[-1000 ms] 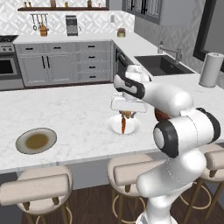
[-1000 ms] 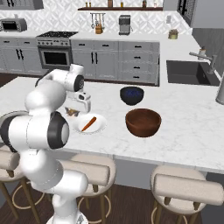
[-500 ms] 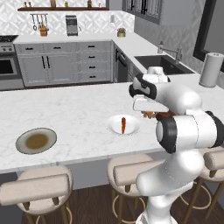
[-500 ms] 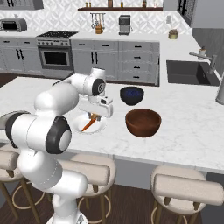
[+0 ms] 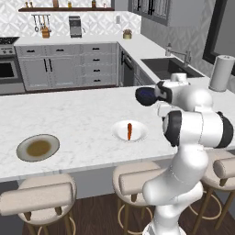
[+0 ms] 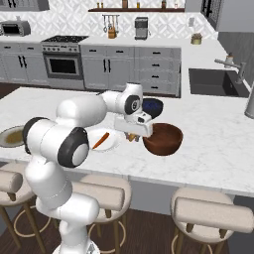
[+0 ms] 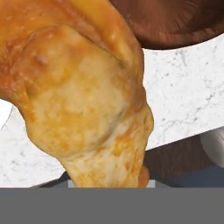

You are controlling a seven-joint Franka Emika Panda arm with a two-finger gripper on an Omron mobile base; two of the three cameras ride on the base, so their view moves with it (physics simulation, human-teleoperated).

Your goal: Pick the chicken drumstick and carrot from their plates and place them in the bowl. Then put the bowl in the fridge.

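The chicken drumstick [image 7: 83, 96], lumpy and golden-brown with paler, glossy patches, is held in the gripper [image 6: 132, 135], whose jaws are closed partway around it. It is carried above the counter [image 6: 208, 144], between the white plate [image 6: 110, 145] bearing the orange carrot [image 6: 100, 140] and the reddish-brown bowl [image 6: 163, 140].

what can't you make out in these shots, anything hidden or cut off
- Hand view: the chicken drumstick hides the jaws, and the picture's edge cuts off most of the bowl.
- Left base view: the arm hides the bowl and the drumstick.
- Right base view: the olive-grey plate is cut off by the left edge.
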